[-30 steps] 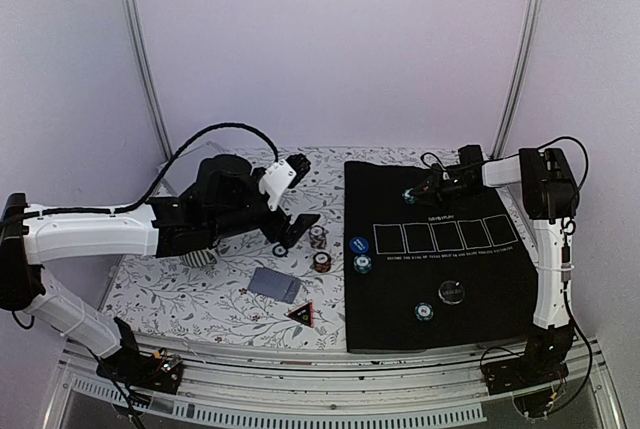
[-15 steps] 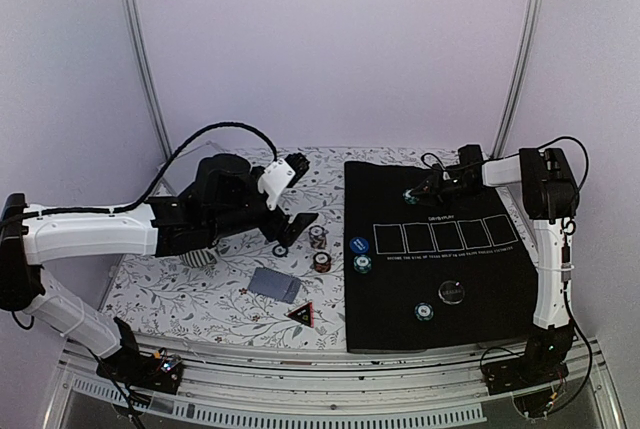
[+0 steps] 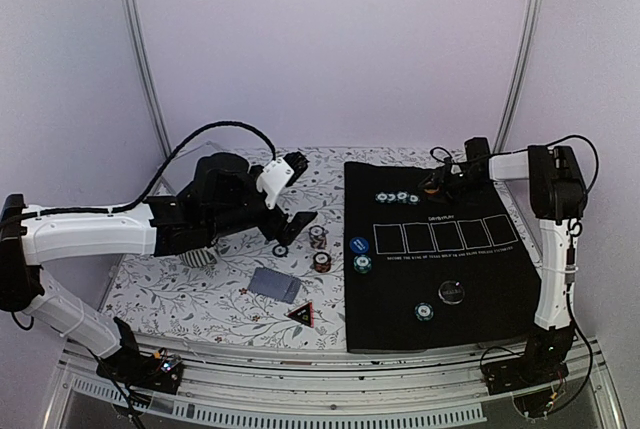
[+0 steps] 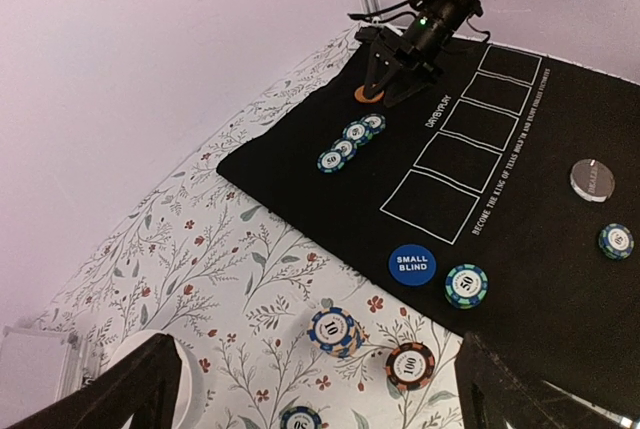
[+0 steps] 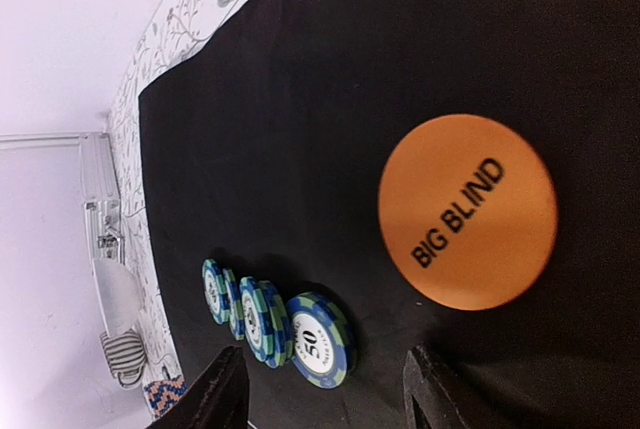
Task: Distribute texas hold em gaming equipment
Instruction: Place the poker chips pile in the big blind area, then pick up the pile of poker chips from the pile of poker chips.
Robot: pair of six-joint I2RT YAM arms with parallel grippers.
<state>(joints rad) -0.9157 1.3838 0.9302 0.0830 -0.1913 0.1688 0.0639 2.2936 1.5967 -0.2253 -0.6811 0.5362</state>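
Four teal striped chips (image 3: 398, 197) lie in a row at the far left of the black mat (image 3: 480, 269); they also show in the right wrist view (image 5: 318, 339) and the left wrist view (image 4: 345, 147). My right gripper (image 3: 436, 186) is open and empty, just right of them, over the orange BIG BLIND button (image 5: 467, 211). My left gripper (image 3: 297, 221) is open and empty above the floral cloth, over a blue-orange 10 chip (image 4: 335, 331) and a red-brown 100 chip (image 4: 410, 365). The blue SMALL BLIND button (image 4: 412, 265) and a teal chip (image 4: 466, 285) sit at the mat's left edge.
Grey-blue cards (image 3: 273, 284) and a small dark triangle (image 3: 300, 315) lie on the floral cloth at the front. A black disc (image 3: 451, 292) and another teal chip (image 3: 424, 311) sit on the near mat. A white bowl (image 4: 150, 374) and a striped mug (image 5: 125, 359) stand at the left.
My right gripper has let go of the teal chips and shifted slightly to the right; the chips now lie in a row on the mat. The left arm has hardly moved.
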